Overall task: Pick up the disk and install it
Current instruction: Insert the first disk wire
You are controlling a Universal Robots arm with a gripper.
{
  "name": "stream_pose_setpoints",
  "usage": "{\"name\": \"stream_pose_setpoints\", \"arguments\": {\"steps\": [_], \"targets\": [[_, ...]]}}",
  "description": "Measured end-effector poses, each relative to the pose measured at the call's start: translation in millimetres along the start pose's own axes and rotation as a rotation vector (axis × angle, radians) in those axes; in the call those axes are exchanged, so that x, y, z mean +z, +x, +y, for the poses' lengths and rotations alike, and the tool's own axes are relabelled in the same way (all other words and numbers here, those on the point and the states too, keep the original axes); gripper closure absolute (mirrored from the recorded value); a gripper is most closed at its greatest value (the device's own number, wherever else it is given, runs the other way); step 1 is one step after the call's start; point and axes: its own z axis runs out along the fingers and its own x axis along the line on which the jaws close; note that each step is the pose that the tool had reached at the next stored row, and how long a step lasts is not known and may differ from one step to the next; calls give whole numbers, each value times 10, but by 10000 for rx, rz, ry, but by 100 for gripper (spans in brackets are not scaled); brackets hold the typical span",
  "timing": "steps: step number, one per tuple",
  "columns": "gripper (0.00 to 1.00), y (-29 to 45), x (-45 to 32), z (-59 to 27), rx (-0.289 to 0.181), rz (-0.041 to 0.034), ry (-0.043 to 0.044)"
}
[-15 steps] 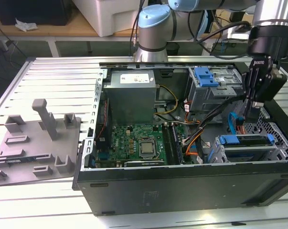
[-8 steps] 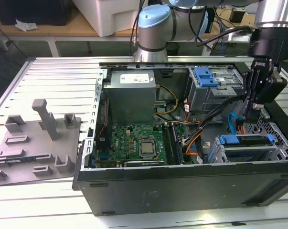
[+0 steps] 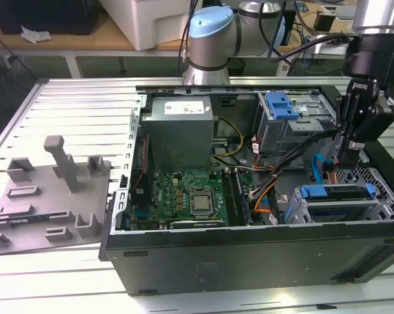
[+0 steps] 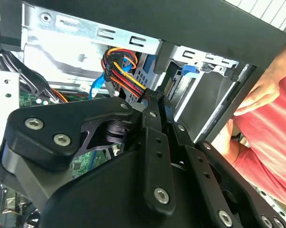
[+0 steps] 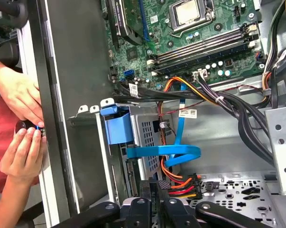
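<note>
The disk (image 3: 334, 192) sits edge-up in the grey drive cage (image 3: 379, 208) at the exterior view's right, inside the open computer case. Its blue rail and a strip of silver show. In the first wrist view its blue end tab (image 5: 117, 125) sticks out of the cage front. My gripper (image 3: 342, 165) hangs just above and behind the cage, fingers nearly closed, most likely on something thin. In both wrist views the gripper (image 5: 154, 186) (image 4: 157, 99) has its tips close to a bundle of red, yellow and orange power wires (image 5: 180, 183) beside the cage.
A flat blue data cable (image 5: 166, 153) loops beside the cage. A person's hands (image 5: 20, 124) are beyond the case's front edge, at the table's edge. A second cage with a blue bracket (image 3: 281, 104), a grey power-supply box (image 3: 180, 131) and the motherboard (image 3: 193, 196) lie in the case. A grey fixture (image 3: 49, 196) stands on the table.
</note>
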Motion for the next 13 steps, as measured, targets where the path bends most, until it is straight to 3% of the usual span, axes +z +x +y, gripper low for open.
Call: {"name": "stream_pose_setpoints", "arguments": {"steps": [4,6,7,13], "targets": [[83,50,-5,2,11,-168,20],[83,75,-1,5,16,-270,27],[83,100,2,8,21,-356,35],[83,189,19,17,31,-638,55]]}}
